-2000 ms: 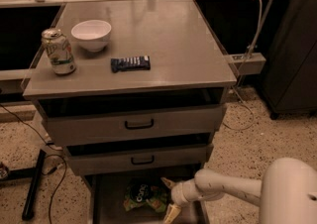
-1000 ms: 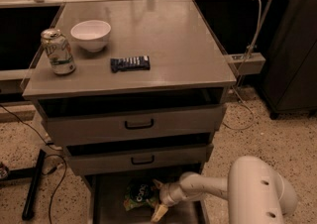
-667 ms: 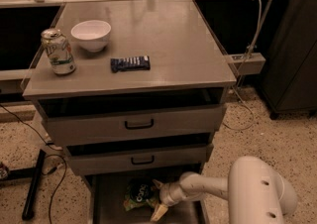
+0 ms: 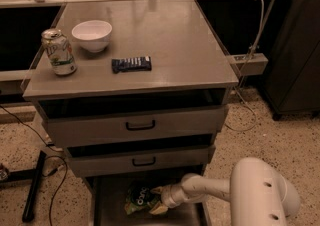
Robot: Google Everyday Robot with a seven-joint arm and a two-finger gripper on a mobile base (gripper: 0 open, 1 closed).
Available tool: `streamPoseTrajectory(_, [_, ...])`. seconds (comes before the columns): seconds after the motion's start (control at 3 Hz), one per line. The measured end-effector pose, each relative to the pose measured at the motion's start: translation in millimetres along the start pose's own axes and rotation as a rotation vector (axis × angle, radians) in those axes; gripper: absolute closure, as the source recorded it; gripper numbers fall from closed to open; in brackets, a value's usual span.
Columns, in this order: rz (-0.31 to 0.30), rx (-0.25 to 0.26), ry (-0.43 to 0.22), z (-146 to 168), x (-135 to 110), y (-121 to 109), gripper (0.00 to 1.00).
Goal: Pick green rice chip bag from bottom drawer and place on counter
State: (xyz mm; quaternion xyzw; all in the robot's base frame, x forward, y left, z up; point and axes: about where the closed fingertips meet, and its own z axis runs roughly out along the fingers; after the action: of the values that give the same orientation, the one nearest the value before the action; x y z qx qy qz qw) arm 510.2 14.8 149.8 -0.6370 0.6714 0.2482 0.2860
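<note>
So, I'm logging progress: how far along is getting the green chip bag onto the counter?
Done: the bottom drawer stands open and the gripper is down inside it, right at the green rice chip bag. In hand: securing the bag, which lies on the drawer floor; whether it is gripped cannot be told. Left: lifting it out and setting it on the counter.

My arm point(image 4: 210, 190) is smooth and off-white, a slim round tube that swells into a rounded collar just before my hand point(image 4: 157, 200), which is pale too and sits low in the bottom drawer point(image 4: 107, 207). Behind the tube, my biggest segment point(image 4: 262, 195) is a fat, glossy white cylinder with a domed end. Two small dark dots, screws or holes, mark its near face.
</note>
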Motion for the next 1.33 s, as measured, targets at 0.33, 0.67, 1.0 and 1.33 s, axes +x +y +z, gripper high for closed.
streamPoseTrajectory(0.33, [0.000,0.000,0.000,0.0,0.0,0.0,0.70])
streamPoseTrajectory(0.67, [0.000,0.000,0.000,0.1,0.0,0.1,0.93])
streamPoseTrajectory(1.0, [0.000,0.000,0.000,0.0,-0.1,0.1,1.00])
streamPoseTrajectory(1.33, [0.000,0.000,0.000,-2.5,-2.5,0.0,1.00])
